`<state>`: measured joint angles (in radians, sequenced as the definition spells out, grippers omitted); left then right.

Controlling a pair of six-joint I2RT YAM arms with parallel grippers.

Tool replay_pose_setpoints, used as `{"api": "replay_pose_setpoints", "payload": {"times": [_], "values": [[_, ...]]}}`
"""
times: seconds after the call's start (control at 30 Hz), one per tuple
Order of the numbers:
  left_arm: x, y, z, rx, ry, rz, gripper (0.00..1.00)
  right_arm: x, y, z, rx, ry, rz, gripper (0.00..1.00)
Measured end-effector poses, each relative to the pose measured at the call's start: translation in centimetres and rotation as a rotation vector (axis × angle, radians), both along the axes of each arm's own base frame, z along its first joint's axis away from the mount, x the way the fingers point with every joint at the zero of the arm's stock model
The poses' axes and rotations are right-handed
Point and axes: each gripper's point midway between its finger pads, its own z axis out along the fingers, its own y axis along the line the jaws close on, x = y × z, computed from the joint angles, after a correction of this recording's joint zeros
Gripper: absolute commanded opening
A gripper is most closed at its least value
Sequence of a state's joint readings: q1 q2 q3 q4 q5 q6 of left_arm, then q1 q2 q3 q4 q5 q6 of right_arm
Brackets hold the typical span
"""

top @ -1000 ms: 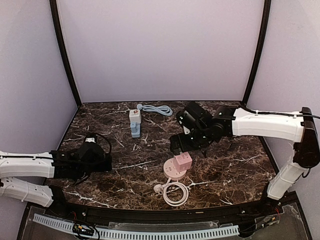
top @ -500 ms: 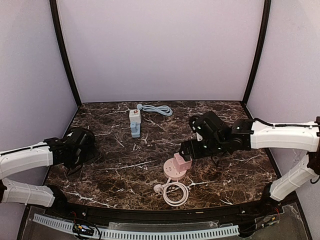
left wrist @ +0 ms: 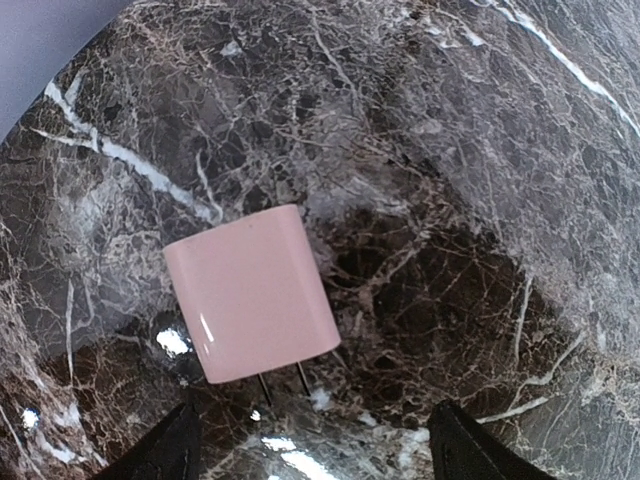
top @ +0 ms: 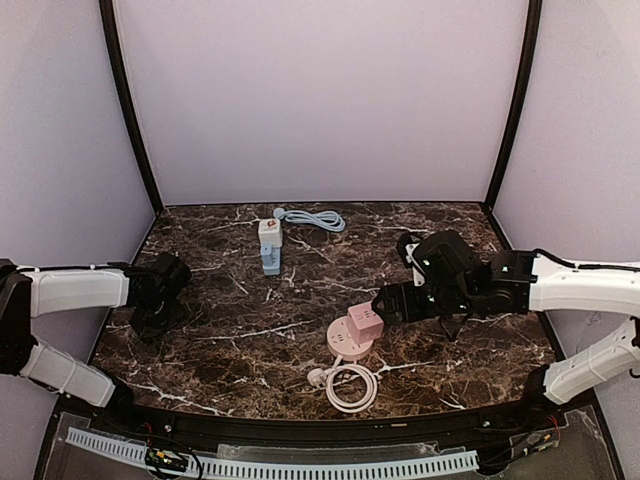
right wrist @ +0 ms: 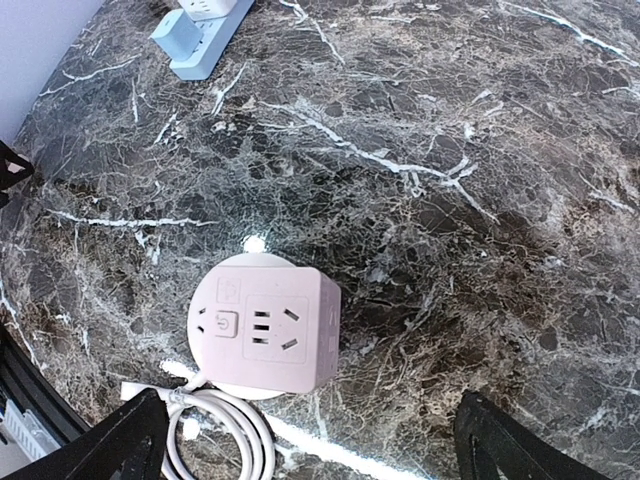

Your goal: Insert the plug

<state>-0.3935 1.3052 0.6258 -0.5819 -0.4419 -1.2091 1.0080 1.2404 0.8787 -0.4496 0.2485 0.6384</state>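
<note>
A pink plug [left wrist: 252, 292] lies flat on the dark marble table, its two prongs [left wrist: 280, 382] pointing toward my left gripper [left wrist: 315, 455]. That gripper is open and empty, its fingertips [left wrist: 165, 452] just short of the prongs. In the top view the left gripper [top: 150, 318] points down at the table's left side and hides the plug. The pink socket cube [right wrist: 272, 335] sits on a round white base [top: 347, 345]. My right gripper [right wrist: 310, 445] is open and empty, just above and to the right of the cube [top: 364, 321].
A coiled white cable [top: 346, 386] lies in front of the socket base. A blue and white power strip [top: 270, 245] with a pale cable [top: 315, 218] lies at the back. Purple walls enclose the table on three sides.
My left arm has swung back to the left and now points down over the plug. My right arm has moved right and nearer, off the socket cube. The cube has not moved.
</note>
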Motion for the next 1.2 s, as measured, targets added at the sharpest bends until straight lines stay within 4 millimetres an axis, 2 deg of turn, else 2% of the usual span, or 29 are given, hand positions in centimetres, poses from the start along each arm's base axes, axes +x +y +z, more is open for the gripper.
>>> {"api": "replay_pose_setpoints", "payload": {"times": [0.37, 0.67, 0.87, 1.03, 1.2], "values": [[0.0, 2.9, -0.8, -0.007, -0.001, 0.112, 0.68, -0.2, -0.4, -0.2, 0.005, -0.003, -0.009, 0.99], [1.0, 3.0, -1.3, -0.008, -0.026, 0.096, 0.57, -0.1, -0.4, -0.6, -0.005, 0.006, -0.012, 0.99], [1.0, 3.2, -1.7, 0.007, -0.021, 0.090, 0.52, -0.1, -0.4, -0.6, -0.003, 0.007, -0.015, 0.99], [1.1, 3.5, -1.5, 0.025, -0.024, 0.087, 0.40, -0.1, -0.4, -0.6, -0.003, 0.007, -0.015, 0.99], [1.5, 3.5, -1.5, 0.038, -0.029, 0.054, 0.21, -0.1, -0.4, -0.7, -0.006, 0.008, -0.014, 0.99]]}}
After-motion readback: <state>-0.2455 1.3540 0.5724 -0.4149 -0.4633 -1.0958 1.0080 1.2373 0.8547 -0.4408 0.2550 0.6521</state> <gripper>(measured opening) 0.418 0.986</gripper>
